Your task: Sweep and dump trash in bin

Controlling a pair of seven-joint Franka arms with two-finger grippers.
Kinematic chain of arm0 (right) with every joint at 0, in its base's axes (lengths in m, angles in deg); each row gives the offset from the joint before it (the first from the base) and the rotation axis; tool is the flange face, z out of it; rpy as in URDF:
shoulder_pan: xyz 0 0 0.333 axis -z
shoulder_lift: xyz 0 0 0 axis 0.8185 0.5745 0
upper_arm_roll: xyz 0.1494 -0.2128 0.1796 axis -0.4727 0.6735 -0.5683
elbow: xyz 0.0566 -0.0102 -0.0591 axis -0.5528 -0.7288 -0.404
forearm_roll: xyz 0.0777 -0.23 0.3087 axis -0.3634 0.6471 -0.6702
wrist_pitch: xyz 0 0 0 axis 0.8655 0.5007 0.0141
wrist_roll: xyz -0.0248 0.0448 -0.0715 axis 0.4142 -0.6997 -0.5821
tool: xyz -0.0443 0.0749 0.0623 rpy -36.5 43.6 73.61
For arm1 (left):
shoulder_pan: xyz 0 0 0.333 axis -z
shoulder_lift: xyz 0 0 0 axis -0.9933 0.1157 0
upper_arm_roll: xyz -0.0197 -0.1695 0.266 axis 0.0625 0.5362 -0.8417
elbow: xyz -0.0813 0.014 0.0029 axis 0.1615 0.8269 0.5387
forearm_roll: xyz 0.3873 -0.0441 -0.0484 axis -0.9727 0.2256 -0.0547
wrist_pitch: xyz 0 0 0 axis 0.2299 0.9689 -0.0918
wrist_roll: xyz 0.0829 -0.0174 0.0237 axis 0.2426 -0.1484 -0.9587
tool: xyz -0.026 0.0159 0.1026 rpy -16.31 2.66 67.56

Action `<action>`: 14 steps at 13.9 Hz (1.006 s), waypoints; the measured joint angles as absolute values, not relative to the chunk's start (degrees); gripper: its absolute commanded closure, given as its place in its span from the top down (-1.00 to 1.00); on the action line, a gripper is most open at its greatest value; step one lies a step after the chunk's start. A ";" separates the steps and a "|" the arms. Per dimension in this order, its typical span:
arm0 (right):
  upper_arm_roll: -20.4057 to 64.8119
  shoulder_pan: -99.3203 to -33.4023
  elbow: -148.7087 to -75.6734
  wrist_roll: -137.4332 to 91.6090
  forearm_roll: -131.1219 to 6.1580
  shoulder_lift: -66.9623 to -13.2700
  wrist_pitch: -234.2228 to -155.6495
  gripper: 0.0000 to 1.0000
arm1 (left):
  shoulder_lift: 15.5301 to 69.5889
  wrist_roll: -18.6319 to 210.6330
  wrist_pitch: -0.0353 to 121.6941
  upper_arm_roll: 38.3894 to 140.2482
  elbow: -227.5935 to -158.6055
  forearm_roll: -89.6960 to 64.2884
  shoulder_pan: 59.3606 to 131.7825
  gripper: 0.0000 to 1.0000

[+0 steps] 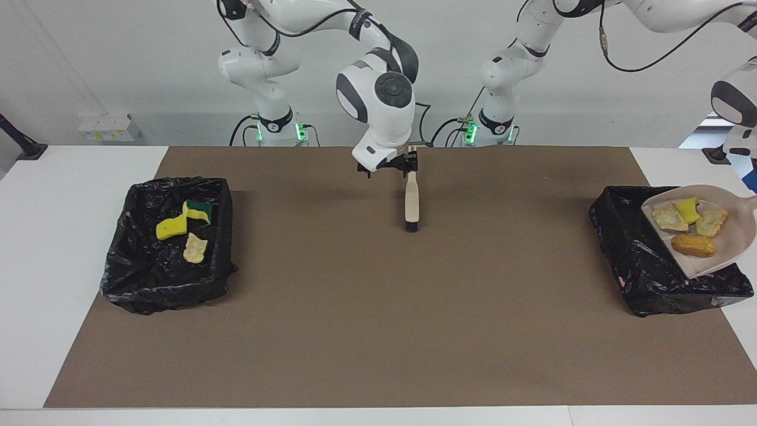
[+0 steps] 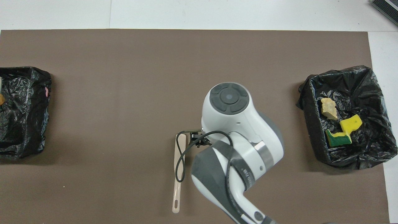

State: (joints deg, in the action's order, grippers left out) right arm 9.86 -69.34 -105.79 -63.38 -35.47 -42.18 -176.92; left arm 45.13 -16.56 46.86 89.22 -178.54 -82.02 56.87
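The beige dustpan (image 1: pixel 724 236) hangs tilted over the black-lined bin (image 1: pixel 627 248) at the left arm's end of the table. It carries trash: two pale lumps (image 1: pixel 670 218), a yellow sponge chunk (image 1: pixel 687 208) and a brown roll (image 1: pixel 693 245). Its handle runs out of the facing view, where my left gripper is hidden. The beige brush (image 1: pixel 411 201) lies on the brown mat with its black bristles pointing away from the robots. My right gripper (image 1: pixel 388 168) hovers open well above the mat, off to the side of the brush, holding nothing.
A second black-lined bin (image 1: pixel 168 242) sits at the right arm's end, holding a yellow sponge, a yellow-green sponge and a pale lump. The brown mat (image 1: pixel 378 331) covers most of the white table.
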 measured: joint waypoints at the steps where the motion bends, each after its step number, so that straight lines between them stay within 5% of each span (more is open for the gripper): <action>1: 9.89 -67.09 -104.69 -59.66 -34.84 -42.66 -175.08 1.00 | 45.14 -16.17 46.82 89.21 -177.93 -83.79 57.29 -1.00; 5: 10.02 -60.43 -101.45 -45.08 -27.64 -43.70 -168.74 1.00 | 45.11 -16.15 46.60 89.05 -175.54 -89.83 57.45 -1.00; 14: 10.27 -48.98 -98.64 -29.67 -22.49 -46.48 -168.66 1.00 | 43.83 -5.74 38.33 89.39 -175.93 -100.34 63.75 -1.00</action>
